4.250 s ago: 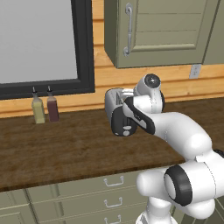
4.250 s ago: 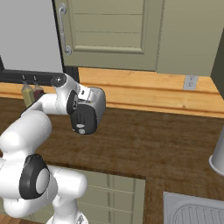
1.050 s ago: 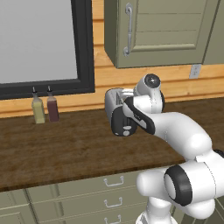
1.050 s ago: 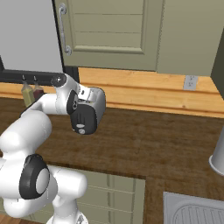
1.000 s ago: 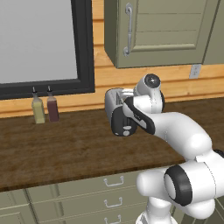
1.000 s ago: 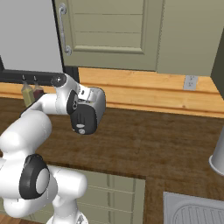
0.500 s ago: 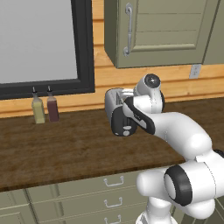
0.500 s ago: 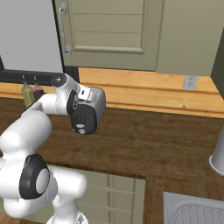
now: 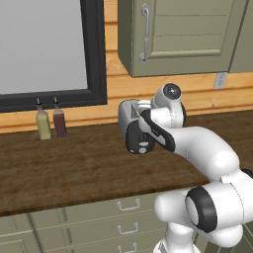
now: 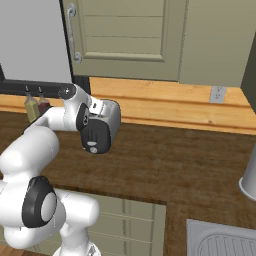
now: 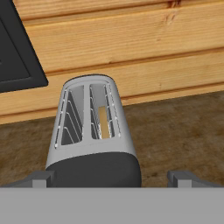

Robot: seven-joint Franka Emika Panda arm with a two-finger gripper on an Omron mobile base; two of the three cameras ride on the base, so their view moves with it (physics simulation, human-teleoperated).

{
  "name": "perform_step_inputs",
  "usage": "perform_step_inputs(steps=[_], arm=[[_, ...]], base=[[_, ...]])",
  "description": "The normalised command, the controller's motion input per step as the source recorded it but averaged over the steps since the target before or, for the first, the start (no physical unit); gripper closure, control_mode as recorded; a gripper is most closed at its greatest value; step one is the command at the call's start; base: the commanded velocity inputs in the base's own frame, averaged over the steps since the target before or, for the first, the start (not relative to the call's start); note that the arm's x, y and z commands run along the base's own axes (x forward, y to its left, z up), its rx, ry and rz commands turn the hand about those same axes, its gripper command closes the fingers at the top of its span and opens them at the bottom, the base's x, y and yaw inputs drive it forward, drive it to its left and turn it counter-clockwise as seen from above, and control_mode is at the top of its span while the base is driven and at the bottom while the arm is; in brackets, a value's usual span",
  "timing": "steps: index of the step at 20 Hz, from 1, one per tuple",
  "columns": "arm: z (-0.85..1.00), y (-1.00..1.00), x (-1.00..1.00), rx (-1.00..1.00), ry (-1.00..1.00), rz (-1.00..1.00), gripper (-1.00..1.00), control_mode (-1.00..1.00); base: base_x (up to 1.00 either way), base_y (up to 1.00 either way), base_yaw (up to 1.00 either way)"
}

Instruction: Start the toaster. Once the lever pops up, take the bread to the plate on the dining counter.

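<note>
The chrome toaster (image 9: 129, 118) stands near the back of the dark wooden worktop, its black end face (image 10: 96, 136) turned toward the robot. A small pale lever (image 10: 92, 148) sits low on that face. In the hand view the toaster (image 11: 89, 140) is just below and ahead of my gripper (image 11: 111, 178). The gripper is open, with one fingertip on each side of the black end and neither touching it. The tan bread (image 11: 103, 122) sits deep in the right-hand slot; the left slot holds nothing. The plate and the dining counter are out of view.
Two bottles (image 9: 43, 123) (image 9: 60, 122) stand against the wooden wall under the black-framed window (image 9: 94, 54). A green cabinet (image 9: 178, 34) hangs above. A sink (image 10: 225, 241) and a grey vessel (image 10: 250, 180) lie at the right. Handled drawers (image 9: 128, 205) run below the worktop.
</note>
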Motion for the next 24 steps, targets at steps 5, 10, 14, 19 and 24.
perform_step_inputs(steps=[5,10,14,19,24], arm=[[0.0,0.0,0.0,0.0,0.0,0.0,-1.0,-1.0],[0.0,0.0,0.0,0.0,0.0,0.0,-1.0,-1.0],[0.0,0.0,0.0,0.0,0.0,0.0,-1.0,-1.0],[0.0,0.0,0.0,0.0,0.0,0.0,-1.0,-1.0],[0.0,0.0,0.0,0.0,0.0,0.0,-1.0,-1.0]], base=[[0.0,0.0,0.0],[0.0,0.0,0.0],[0.0,0.0,0.0],[0.0,0.0,0.0],[0.0,0.0,0.0]])
